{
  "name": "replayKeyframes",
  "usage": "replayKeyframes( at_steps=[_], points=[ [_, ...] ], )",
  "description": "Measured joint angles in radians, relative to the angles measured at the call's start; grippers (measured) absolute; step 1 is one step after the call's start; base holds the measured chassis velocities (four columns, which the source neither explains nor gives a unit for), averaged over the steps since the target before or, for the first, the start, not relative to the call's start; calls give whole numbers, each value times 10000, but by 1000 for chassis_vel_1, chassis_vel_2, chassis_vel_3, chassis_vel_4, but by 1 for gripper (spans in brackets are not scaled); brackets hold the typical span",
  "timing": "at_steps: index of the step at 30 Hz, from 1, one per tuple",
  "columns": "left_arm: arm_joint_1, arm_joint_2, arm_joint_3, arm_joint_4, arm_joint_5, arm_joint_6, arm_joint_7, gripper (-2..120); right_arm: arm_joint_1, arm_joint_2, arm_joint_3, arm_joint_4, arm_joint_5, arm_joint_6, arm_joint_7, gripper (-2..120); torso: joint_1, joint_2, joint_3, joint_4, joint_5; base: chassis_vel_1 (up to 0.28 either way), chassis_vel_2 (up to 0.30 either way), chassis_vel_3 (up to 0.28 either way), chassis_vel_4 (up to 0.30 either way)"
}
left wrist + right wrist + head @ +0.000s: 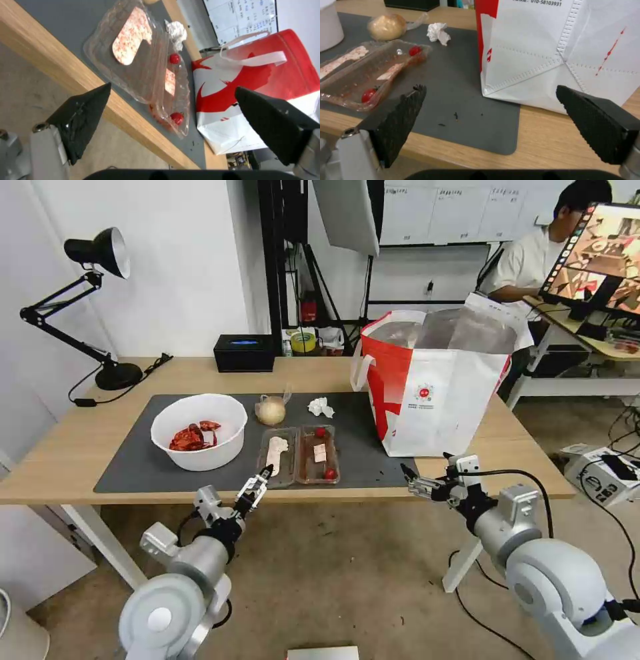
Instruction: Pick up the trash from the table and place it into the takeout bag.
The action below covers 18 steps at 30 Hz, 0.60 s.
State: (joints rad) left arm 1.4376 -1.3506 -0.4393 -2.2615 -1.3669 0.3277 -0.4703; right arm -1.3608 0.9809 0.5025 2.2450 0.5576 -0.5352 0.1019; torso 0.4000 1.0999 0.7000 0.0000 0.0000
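On the table (pixel 60 460), a dark grey mat (pixel 133 460) carries the trash. It is a white bowl (pixel 199 430) with red scraps, a clear hinged tray (pixel 303 455) lying open, a crumpled tissue (pixel 321 407) and a small clear bag around a beige ball (pixel 271 411). The red-and-white takeout bag (pixel 433 387) stands open at the mat's right end. My left gripper (pixel 261 480) hangs open just off the table's front edge, facing the tray (pixel 140 57). My right gripper (pixel 408 481) is open too, off the front edge near the takeout bag's (pixel 560 50) lower corner.
A black desk lamp (pixel 100 253) stands at the table's back left, with a black box (pixel 244 352) at the back middle. Behind the bag sits a second desk with a monitor (pixel 600 260). Cables and a white device (pixel 600 473) lie on the floor to the right.
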Motion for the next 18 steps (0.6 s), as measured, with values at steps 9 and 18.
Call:
replayKeyframes(
  at_steps=[9,18],
  points=[
    [-419,-1,521,358,-7,0,-157,100,-31,-90,75,-6,0,-2,9,100,0,0,0,-1,0,0,0,0,0],
    [-721,28,849,690,-56,0,-263,100,-30,-109,107,-89,7,-2,10,100,0,0,-1,-1,0,0,0,0,0]
  ],
)
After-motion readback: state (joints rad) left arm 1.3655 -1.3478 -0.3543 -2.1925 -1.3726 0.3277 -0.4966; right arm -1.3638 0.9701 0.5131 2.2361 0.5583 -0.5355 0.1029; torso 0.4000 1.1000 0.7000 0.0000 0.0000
